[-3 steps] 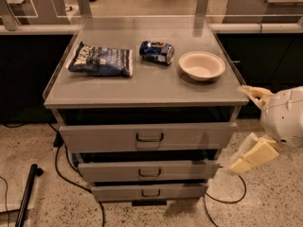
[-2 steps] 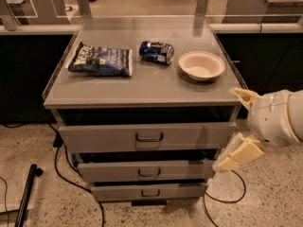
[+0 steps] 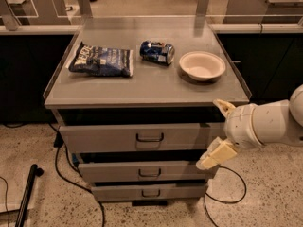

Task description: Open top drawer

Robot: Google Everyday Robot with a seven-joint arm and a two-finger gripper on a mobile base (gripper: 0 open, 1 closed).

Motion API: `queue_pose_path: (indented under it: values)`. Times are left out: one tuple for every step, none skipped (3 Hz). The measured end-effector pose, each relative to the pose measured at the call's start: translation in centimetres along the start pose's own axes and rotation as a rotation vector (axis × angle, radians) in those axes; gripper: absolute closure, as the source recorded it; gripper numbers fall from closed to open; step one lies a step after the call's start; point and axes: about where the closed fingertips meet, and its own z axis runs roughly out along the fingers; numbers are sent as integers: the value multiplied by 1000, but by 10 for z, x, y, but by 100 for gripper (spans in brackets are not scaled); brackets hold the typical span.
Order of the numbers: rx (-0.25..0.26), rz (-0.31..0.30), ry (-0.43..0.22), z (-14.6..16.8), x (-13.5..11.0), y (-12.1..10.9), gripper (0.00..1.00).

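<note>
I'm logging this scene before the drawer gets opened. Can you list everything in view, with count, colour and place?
top drawer: one, grey, widest, directly under the cabinet top
middle drawer: one, grey, below it
bottom drawer: one, grey, lowest
cabinet top: one, grey, carrying three items
snack bag: one, dark blue, left on the top
can: one, blue, on its side, centre
bowl: one, white, right
cables: black, on the floor around the cabinet
pole: one, black, floor, lower left
arm: one, white, entering from the right
gripper: one, cream fingers spread open, at the top drawer's right end
</note>
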Motion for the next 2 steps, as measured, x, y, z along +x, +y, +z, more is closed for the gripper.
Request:
queue_pose_path:
  values:
    - [0, 0, 0, 0, 0, 0, 0]
    - [-64, 6, -22, 25, -6, 13, 0]
